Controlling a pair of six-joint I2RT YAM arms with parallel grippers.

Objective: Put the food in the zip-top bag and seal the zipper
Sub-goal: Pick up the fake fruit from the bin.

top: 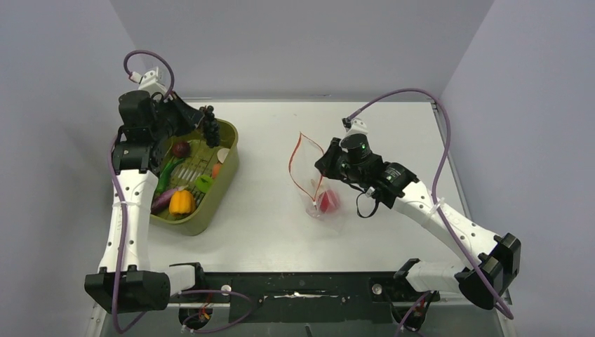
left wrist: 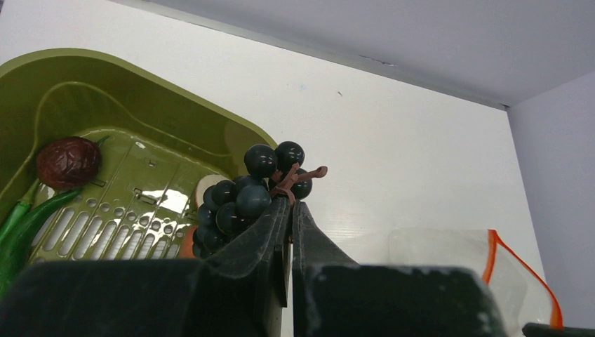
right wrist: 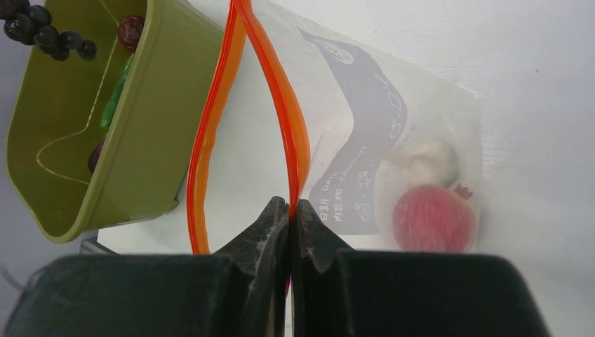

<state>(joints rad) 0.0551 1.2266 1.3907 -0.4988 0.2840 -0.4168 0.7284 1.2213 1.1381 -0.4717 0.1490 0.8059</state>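
While left gripper (left wrist: 291, 205) clamps stem of grape bunch (left wrist: 242, 200), bunch hangs above far rim of olive tub (left wrist: 140, 76). Right gripper (right wrist: 290, 208) pinches zipper (right wrist: 282, 95) on one lip of clear bag (right wrist: 421, 98); mouth gapes open; red fruit (right wrist: 433, 219), pale piece (right wrist: 428, 161) inside, bag hanging from gripper.

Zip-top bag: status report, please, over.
Copy: left gripper shut on grape bunch over olive tub; right gripper shut on zipper, holding zip-top bag mouth open. Inside: red fruit, pale piece. Path tub to bag unobstructed.
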